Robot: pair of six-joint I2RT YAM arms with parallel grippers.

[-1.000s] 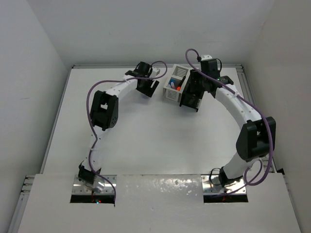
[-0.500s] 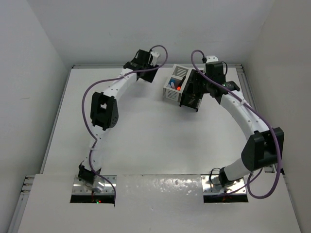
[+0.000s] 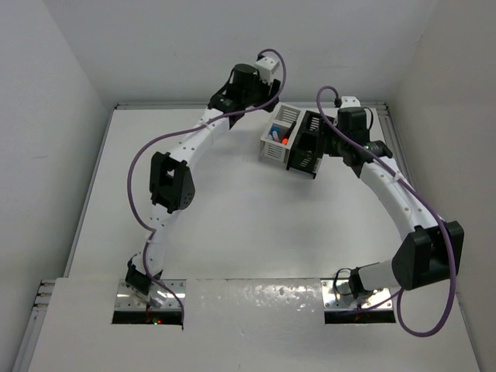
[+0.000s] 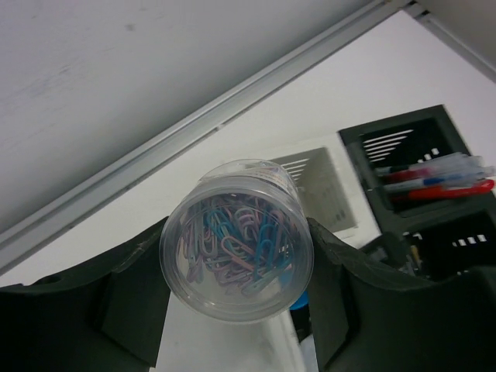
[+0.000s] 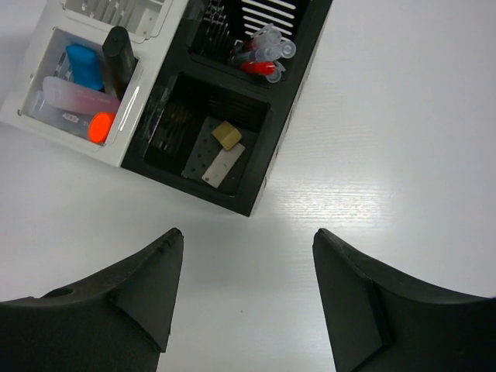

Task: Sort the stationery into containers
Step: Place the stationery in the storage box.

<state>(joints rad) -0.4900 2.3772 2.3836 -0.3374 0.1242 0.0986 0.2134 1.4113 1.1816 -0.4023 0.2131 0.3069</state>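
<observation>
After closing L gripper on clear paper-clip tub and lifting it to upper centre of top view, near white bin, looks ready for drop-in; with R gripper spread, empty, withdrawn rightward.

The jar of clips sits between my left fingers; the left container touches the right container, where the eraser lies before the pens.
</observation>
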